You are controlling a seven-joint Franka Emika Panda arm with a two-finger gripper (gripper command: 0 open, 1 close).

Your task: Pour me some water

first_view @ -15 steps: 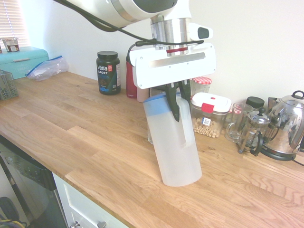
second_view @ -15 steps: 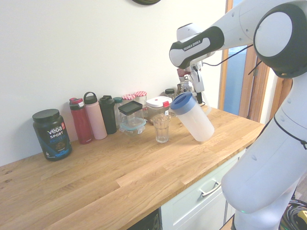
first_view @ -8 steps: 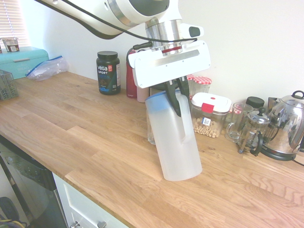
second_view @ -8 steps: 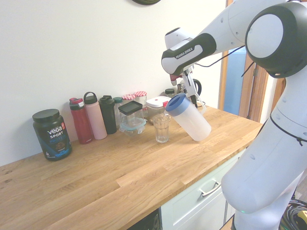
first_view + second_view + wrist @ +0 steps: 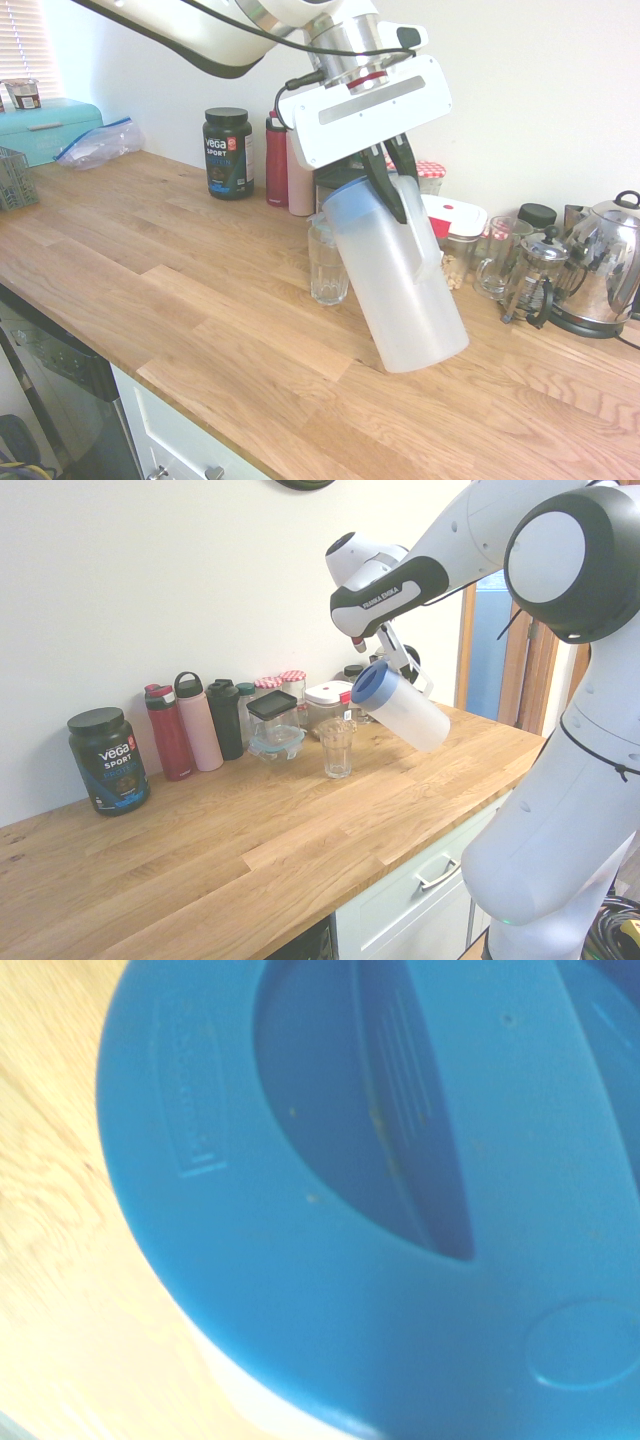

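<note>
First exterior view: fingers [image 5: 382,185] pinch the handle of the frosted pitcher [image 5: 398,285], tilted left above the tabletop [image 5: 230,320], its blue lid [image 5: 374,685] toward the empty-looking glass [image 5: 327,268] just beside it; water inside is too faint to tell. Bottles [image 5: 185,726] stand just left of centre, the kettle [image 5: 603,262] right.

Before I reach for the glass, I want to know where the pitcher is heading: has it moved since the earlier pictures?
Yes; in the second exterior view, the pitcher has tipped further toward the standing glass.

A kitchen, shown by the wooden counter [image 5: 200,300], kettle [image 5: 605,262] and food jars [image 5: 281,687].
</note>
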